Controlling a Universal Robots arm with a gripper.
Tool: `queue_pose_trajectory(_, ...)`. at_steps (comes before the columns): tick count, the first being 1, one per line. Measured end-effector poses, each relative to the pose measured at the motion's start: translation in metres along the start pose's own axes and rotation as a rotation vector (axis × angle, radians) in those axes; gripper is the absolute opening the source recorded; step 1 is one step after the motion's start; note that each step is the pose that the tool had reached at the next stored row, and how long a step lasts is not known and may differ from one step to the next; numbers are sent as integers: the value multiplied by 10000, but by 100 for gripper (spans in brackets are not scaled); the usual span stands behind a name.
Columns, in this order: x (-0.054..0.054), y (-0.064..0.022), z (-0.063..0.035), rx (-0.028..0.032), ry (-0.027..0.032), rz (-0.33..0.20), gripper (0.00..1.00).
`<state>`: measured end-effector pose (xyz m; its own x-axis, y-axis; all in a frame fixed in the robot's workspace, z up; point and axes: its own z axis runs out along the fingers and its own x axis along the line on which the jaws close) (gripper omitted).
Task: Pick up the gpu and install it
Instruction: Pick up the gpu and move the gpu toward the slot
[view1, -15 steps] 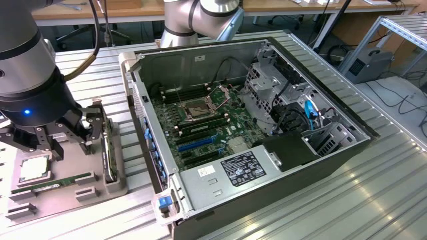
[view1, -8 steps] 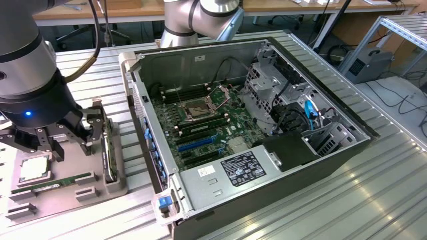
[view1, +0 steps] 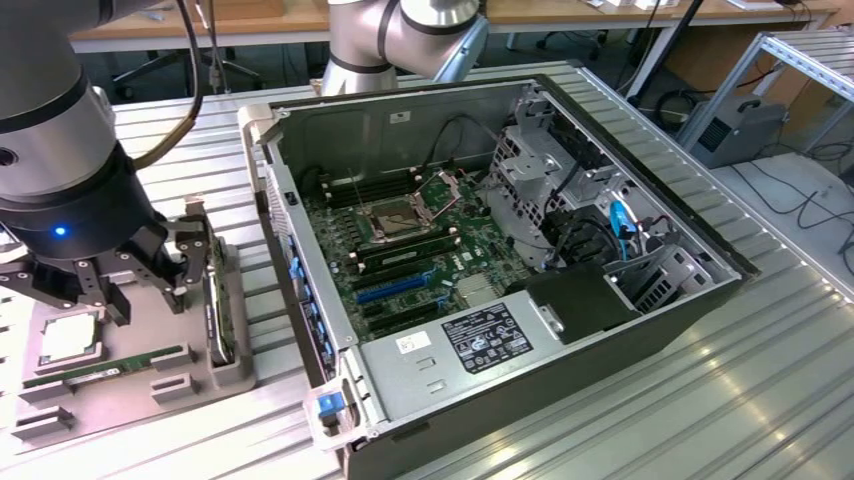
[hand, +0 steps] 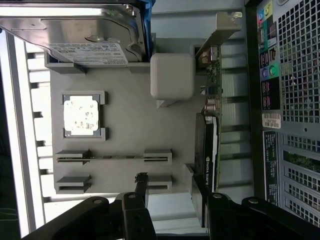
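Jaws wide, empty, poised over grey tray (hand: 125, 130). Gpu (hand: 205, 155) stands on edge in tray's slot, beside open computer case (view1: 387, 130).

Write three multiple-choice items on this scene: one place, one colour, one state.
1. Where is the gpu?
A. in the gripper
B. on edge in the tray
C. in the case

2. What colour is the tray?
A. red
B. yellow
C. gray

3. How is the gripper?
A. open
B. shut on the gpu
C. shut on nothing

Key:
1 B, it stands in a slot at the tray's edge, outside the case.
2 C, the tray is plain gray.
3 A, its fingers stand apart above the tray and hold nothing.
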<state>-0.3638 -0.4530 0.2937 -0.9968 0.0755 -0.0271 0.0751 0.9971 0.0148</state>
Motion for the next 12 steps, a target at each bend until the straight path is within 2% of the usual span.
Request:
queue_pose_trajectory(5, -70, 5, 14, -1, 0, -1, 48)
queue_pose_trajectory(12, -112, 11, 30, 3, -2, 0, 48)
